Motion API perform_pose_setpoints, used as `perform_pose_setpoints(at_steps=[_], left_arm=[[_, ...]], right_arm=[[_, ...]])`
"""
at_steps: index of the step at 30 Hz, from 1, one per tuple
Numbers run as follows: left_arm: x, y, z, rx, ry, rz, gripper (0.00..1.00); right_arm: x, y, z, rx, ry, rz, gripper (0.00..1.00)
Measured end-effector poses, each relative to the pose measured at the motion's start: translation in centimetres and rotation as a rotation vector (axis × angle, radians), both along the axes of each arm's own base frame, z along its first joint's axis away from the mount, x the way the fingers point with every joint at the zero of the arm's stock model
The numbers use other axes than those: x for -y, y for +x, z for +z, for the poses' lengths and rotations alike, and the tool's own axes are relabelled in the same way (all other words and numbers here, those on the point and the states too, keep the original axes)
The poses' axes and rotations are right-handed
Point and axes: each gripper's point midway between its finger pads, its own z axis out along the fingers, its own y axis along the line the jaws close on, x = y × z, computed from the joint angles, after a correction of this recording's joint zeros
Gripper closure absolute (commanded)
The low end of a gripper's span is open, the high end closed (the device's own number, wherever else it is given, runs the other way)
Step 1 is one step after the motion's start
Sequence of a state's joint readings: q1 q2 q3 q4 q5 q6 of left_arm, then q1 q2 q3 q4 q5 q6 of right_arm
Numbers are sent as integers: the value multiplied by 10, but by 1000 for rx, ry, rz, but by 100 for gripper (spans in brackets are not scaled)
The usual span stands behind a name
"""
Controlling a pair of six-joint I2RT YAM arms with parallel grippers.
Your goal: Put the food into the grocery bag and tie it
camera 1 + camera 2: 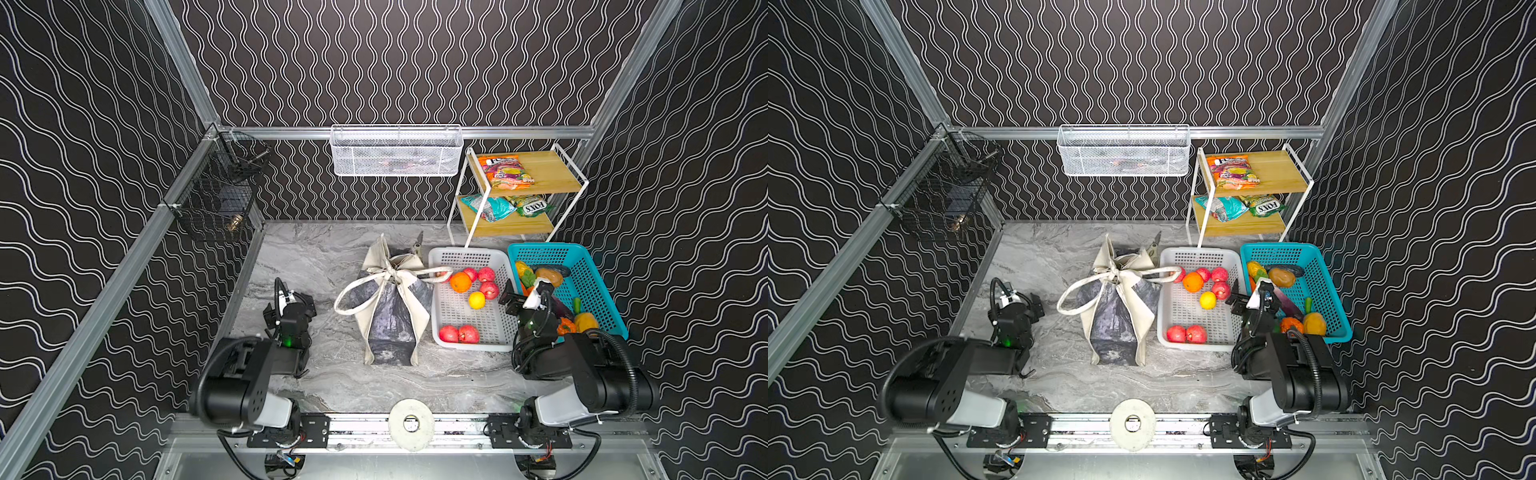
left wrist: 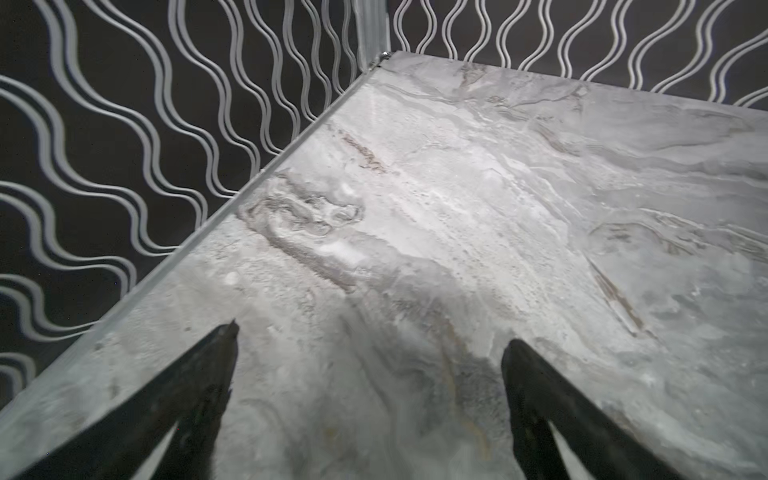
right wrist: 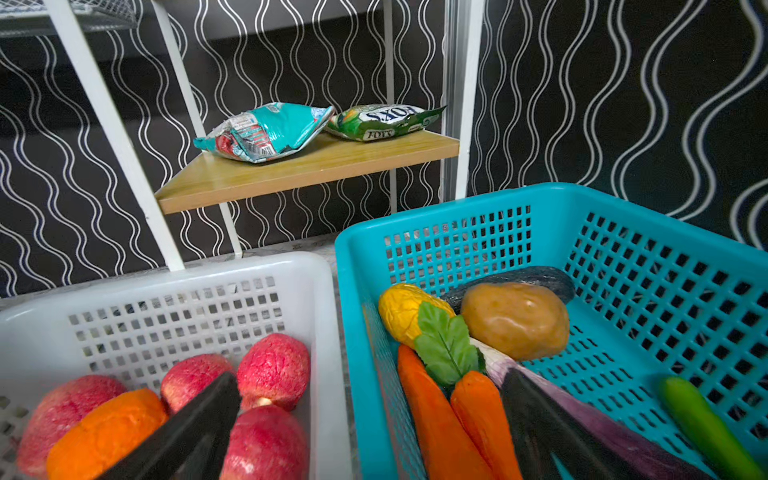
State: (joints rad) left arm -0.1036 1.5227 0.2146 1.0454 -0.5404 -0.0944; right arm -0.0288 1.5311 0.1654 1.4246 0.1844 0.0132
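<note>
**Enclosure and Fixtures**

Black wave-patterned walls [image 1: 395, 62] enclose a grey marbled tabletop [image 1: 316, 257]. Aluminium rails [image 1: 291, 132] frame the corners. A white mesh basket [image 1: 397, 151] hangs far centre; black wire baskets [image 1: 216, 208] far left; a two-shelf wooden rack [image 1: 555, 170] stands far right.

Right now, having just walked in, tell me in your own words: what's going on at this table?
Nothing is being handled. The grocery bag stands in the middle of the table, its handles knotted on top. The left gripper is open over a bare part of the table. The right gripper is open and empty above where the white basket meets the teal basket. Fruit, vegetables and snack packets lie outside the bag.
</note>
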Motion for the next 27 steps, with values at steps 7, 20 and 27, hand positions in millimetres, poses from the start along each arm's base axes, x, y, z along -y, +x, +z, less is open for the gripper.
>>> perform_pose_setpoints(at_steps=[7,20,27], left_arm=[[21,32,13,24,3,-128,2],[37,45,-10,-55,14,-230,2],[38,45,-11,-58,14,-237,2]], right_arm=[[-7,15,0,-27,-4,41,1],[-1,21,-2,-48,3,10,1],[-1,21,-2,-48,3,7,1]])
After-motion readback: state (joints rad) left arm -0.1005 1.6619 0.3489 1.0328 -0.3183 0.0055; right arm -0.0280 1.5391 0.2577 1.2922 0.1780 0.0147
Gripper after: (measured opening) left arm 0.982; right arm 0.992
